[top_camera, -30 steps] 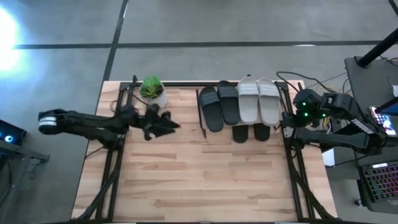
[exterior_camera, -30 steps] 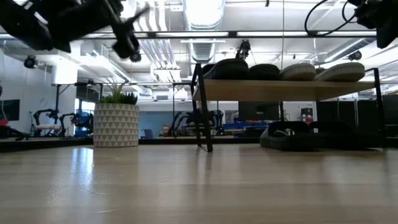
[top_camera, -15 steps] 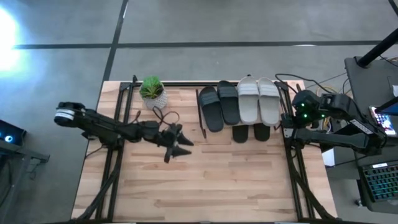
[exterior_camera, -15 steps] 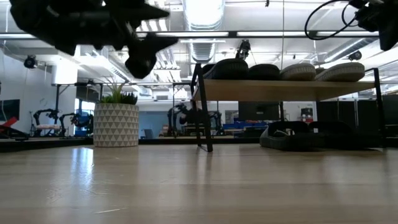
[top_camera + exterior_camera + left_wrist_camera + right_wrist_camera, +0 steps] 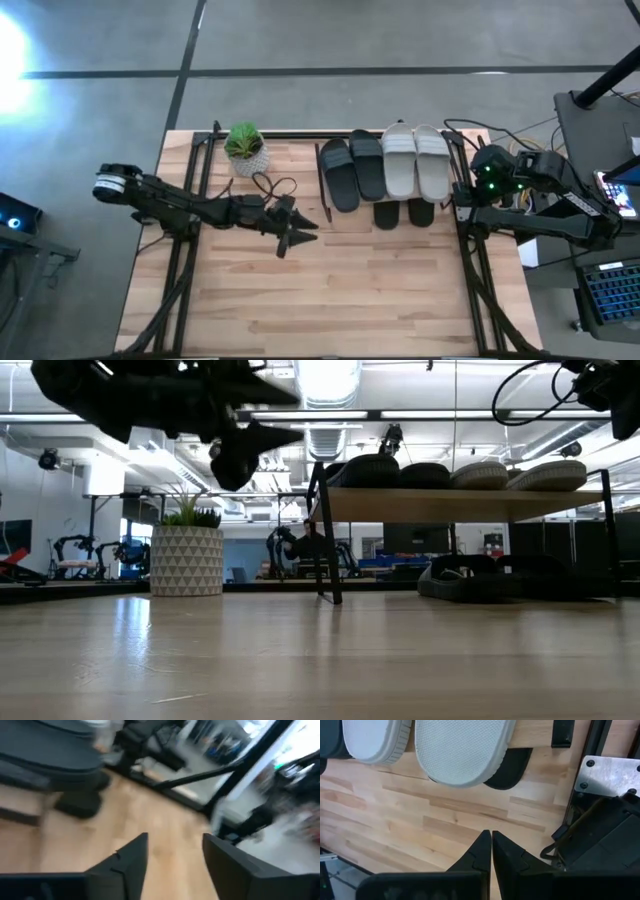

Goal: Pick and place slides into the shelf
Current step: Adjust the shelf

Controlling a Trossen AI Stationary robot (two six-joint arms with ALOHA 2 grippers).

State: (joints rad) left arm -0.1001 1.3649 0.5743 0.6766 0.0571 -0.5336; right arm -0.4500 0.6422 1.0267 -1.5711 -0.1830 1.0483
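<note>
Reaching out over the table (image 5: 330,290), the left claw (image 5: 298,232) hung in the air just beside the shelf (image 5: 330,215), with nothing in it. Its two fingers (image 5: 131,864) stood apart, so it was open. It looked like it was turned toward the shelf to go for a shoe next, but that is only a guess.

Four slides sat in a row on top of the shelf: two black slides (image 5: 352,172) and two grey slides (image 5: 418,160). Two more black slides (image 5: 403,213) lay under the shelf, with their tips sticking out past its front edge. The job looked almost done, or all done, since no slide lay out on the bare table.

The right claw (image 5: 491,851) waited by the far end of the shelf from the left claw, pressed shut and holding nothing. It stayed out of the way there.

A small plant pot (image 5: 245,147) stood near the shelf, on the left claw's side.

One second before, the left claw was back by the plant pot. Now it had moved closer to the shelf, and the fingers had closed a little. The slides and the right claw had not moved.
</note>
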